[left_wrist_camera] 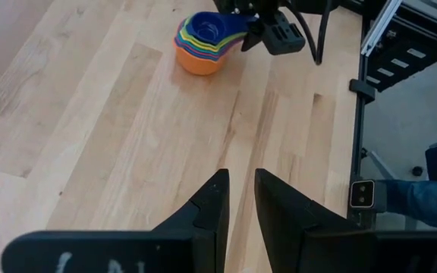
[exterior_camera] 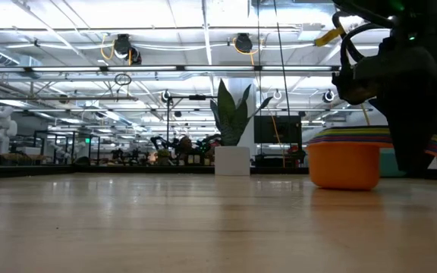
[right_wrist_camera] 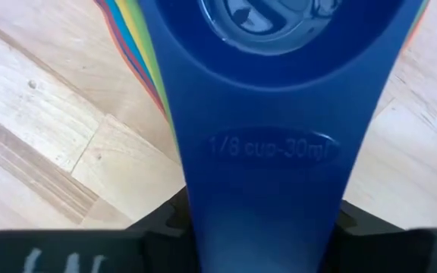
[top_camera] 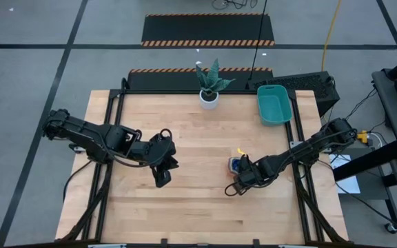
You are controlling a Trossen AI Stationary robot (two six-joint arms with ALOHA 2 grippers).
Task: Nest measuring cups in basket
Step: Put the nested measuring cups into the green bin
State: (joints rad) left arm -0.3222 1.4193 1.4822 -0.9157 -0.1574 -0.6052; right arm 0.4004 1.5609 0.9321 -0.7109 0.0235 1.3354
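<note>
Measuring cups (left_wrist_camera: 203, 47) sit nested in one stack on the tabletop (top_camera: 185, 200), right of centre, orange cup at the bottom, blue ones on top. The basket (top_camera: 274, 105) stands empty at the far right edge, well apart from the stack.

Right gripper (top_camera: 241, 180) is at the stack. Wrist view shows the dark blue handle, marked 1/8 cup, running straight back between its jaws, which look closed on it. Whether the grip takes only the top handle or the fanned handles below it too, cannot tell.

Left gripper (left_wrist_camera: 237, 199) hovers over bare wood, left of centre, jaws nearly closed with a thin gap, holding nothing.

Judgement: nesting looks done; the step in hand is carrying the stack to the basket. To do it well:
- grip all handles together, or the lower cups may stay behind
- lift level, slowly, so nothing slides out
- clear the basket rim before lowering
- steer clear of the plant pot (top_camera: 209, 98)
</note>
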